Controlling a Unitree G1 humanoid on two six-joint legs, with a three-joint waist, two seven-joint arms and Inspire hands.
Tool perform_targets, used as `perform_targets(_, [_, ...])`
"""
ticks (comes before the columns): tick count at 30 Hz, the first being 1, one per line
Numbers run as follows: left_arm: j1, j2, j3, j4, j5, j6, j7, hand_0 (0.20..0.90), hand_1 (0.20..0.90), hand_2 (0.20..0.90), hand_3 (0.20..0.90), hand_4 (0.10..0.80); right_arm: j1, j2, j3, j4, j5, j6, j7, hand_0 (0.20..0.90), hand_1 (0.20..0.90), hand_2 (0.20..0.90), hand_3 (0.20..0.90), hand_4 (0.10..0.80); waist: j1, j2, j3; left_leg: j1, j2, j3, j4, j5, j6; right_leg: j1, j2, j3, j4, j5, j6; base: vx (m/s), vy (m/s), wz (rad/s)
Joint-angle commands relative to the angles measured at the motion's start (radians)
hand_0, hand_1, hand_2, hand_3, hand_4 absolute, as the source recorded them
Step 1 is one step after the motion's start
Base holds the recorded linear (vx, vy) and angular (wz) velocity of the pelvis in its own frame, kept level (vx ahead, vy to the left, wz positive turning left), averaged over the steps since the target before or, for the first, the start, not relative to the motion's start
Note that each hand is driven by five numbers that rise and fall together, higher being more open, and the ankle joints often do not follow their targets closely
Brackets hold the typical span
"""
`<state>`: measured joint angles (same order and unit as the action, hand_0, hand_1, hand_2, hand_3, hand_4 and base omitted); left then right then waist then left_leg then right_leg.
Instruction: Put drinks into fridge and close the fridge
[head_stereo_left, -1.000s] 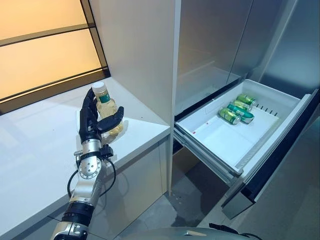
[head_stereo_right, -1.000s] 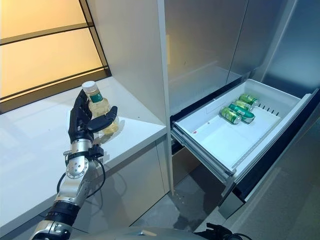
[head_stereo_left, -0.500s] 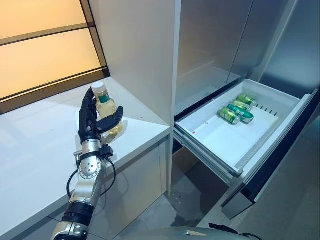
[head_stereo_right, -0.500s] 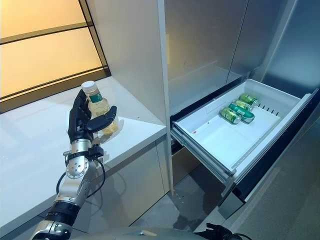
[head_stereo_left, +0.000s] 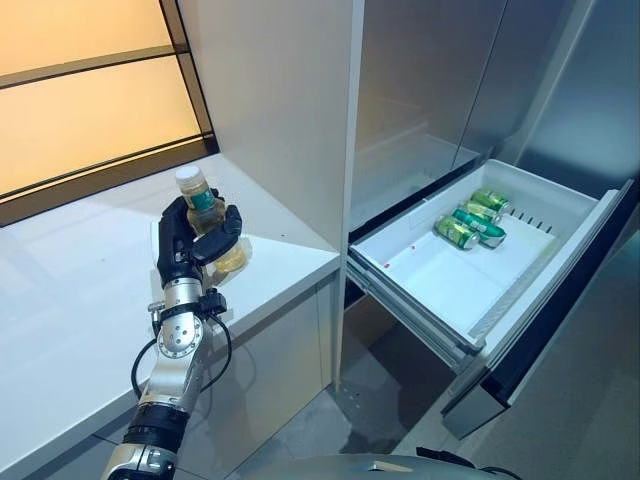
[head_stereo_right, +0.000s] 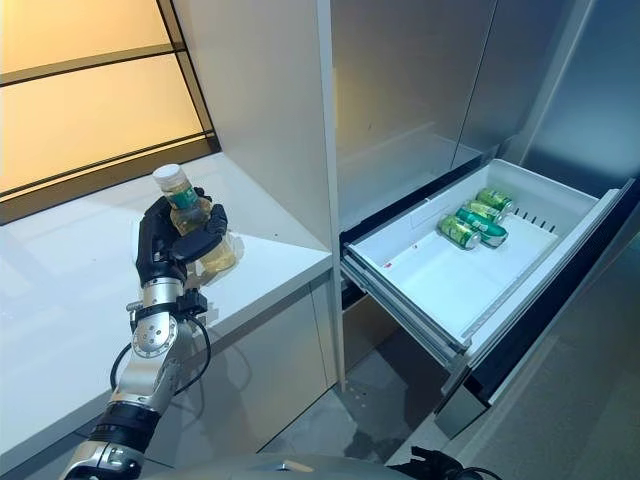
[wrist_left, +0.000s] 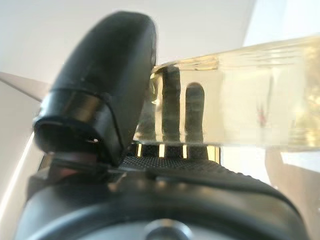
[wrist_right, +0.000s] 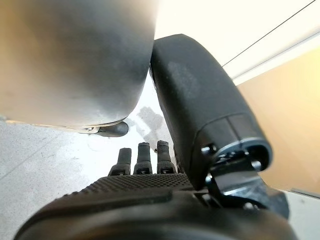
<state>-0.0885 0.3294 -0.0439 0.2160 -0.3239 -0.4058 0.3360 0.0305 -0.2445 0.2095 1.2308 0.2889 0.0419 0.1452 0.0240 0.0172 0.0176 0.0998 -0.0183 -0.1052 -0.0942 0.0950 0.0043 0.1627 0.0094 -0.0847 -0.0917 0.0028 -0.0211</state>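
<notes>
A clear bottle of yellow drink with a green label and a pale cap is at the white counter's right end. My left hand is shut on it, fingers and thumb curled round its body. The bottle leans left with its base near the counter top. In the left wrist view the bottle lies across my fingers, with the thumb over it. The fridge drawer is pulled open at the right, with green cans lying at its far end. My right hand shows in the right wrist view, fingers relaxed and empty.
A tall pale cabinet panel stands between the counter and the fridge. The grey fridge doors rise behind the drawer. An orange-lit window runs along the back of the counter. Grey floor lies below the drawer.
My left hand's fingers have closed round the bottle, and the bottle has tipped to the left. The drawer and cans have not moved.
</notes>
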Motion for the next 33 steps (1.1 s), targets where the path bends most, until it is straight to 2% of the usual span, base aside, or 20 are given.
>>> perform_targets(1, [-0.113, 0.049, 0.055, -0.095, -0.002, -0.139, -0.009, 0.3, 0.3, 0.3, 0.2, 0.1, -0.046, 0.037, 0.004, 0.047, -0.017, -0.032, 0.022, 0.9, 0.9, 0.9, 0.9, 0.8, 0.003, -0.016, -0.028, 0.042, -0.039, 0.062, 0.007, -0.107, 0.039, -0.011, -0.015, 0.024, 0.018, 0.014, 0.027, 0.0, 0.0, 0.0])
perform_targets(7, [-0.12, 0.055, 0.056, -0.127, -0.029, -0.152, -0.042, 0.3, 0.3, 0.3, 0.2, 0.1, -0.05, 0.036, 0.012, 0.041, -0.018, -0.042, 0.032, 0.9, 0.9, 0.9, 0.9, 0.8, 0.004, -0.016, -0.029, 0.042, -0.039, 0.061, 0.007, -0.107, 0.039, -0.011, -0.014, 0.024, 0.018, 0.014, 0.027, 0.0, 0.0, 0.0])
perform_targets(10, [-0.125, 0.054, 0.058, -0.166, -0.087, -0.152, -0.083, 0.3, 0.3, 0.3, 0.2, 0.1, -0.051, 0.035, 0.026, 0.02, -0.05, -0.082, 0.037, 0.9, 0.9, 0.9, 0.9, 0.8, 0.005, -0.017, -0.028, 0.042, -0.039, 0.058, 0.007, -0.106, 0.039, -0.01, -0.015, 0.023, 0.018, 0.016, 0.028, 0.0, 0.0, 0.0])
perform_targets(13, [-0.124, 0.046, 0.058, -0.228, -0.202, -0.132, -0.172, 0.3, 0.3, 0.3, 0.2, 0.1, -0.053, 0.032, 0.07, -0.059, -0.083, -0.103, 0.021, 0.9, 0.9, 0.9, 0.9, 0.8, 0.007, -0.019, -0.023, 0.041, -0.039, 0.056, 0.007, -0.104, 0.039, -0.01, -0.017, 0.021, 0.017, 0.018, 0.028, 0.0, 0.0, 0.0])
perform_targets(15, [-0.118, 0.014, 0.044, -0.305, -0.402, -0.084, -0.337, 0.3, 0.3, 0.3, 0.2, 0.1, -0.055, 0.02, 0.145, -0.234, -0.185, -0.125, 0.014, 0.9, 0.9, 0.9, 0.9, 0.8, 0.008, -0.022, -0.014, 0.037, -0.039, 0.051, 0.007, -0.1, 0.04, -0.013, -0.018, 0.019, 0.017, 0.022, 0.028, -0.041, -0.026, 0.01])
perform_targets(20, [-0.111, -0.01, 0.013, -0.405, -0.501, -0.072, -0.46, 0.3, 0.3, 0.3, 0.2, 0.1, -0.046, -0.003, 0.213, -0.548, -0.183, -0.065, 0.045, 0.9, 0.9, 0.9, 0.9, 0.8, 0.0, -0.03, -0.005, 0.034, -0.039, 0.046, 0.007, -0.096, 0.037, -0.014, -0.02, 0.018, 0.013, 0.026, 0.03, -0.027, -0.026, -0.01])
perform_targets(24, [-0.121, -0.002, 0.013, -0.442, -0.505, -0.065, -0.491, 0.3, 0.3, 0.3, 0.2, 0.1, -0.036, -0.002, 0.207, -0.674, -0.12, -0.038, 0.09, 0.9, 0.9, 0.9, 0.9, 0.8, -0.008, -0.033, -0.007, 0.033, -0.039, 0.044, 0.007, -0.096, 0.035, -0.013, -0.021, 0.018, 0.008, 0.027, 0.032, -0.004, -0.015, 0.01])
perform_targets(28, [-0.139, 0.004, 0.007, -0.476, -0.53, -0.038, -0.531, 0.3, 0.3, 0.3, 0.2, 0.1, -0.035, 0.012, 0.195, -0.821, 0.008, 0.036, 0.153, 0.9, 0.9, 0.9, 0.9, 0.8, -0.015, -0.034, -0.011, 0.029, -0.039, 0.047, 0.007, -0.094, 0.033, -0.017, -0.02, 0.021, 0.004, 0.03, 0.035, 0.001, -0.016, 0.01])
perform_targets(33, [-0.149, 0.013, -0.013, -0.494, -0.615, -0.01, -0.583, 0.3, 0.3, 0.3, 0.2, 0.1, -0.053, -0.003, 0.165, -1.038, 0.133, 0.089, 0.208, 0.9, 0.9, 0.9, 0.9, 0.8, -0.026, -0.033, -0.01, 0.027, -0.036, 0.055, 0.007, -0.092, 0.033, -0.023, -0.02, 0.029, 0.004, 0.034, 0.038, -0.004, -0.003, -0.01])
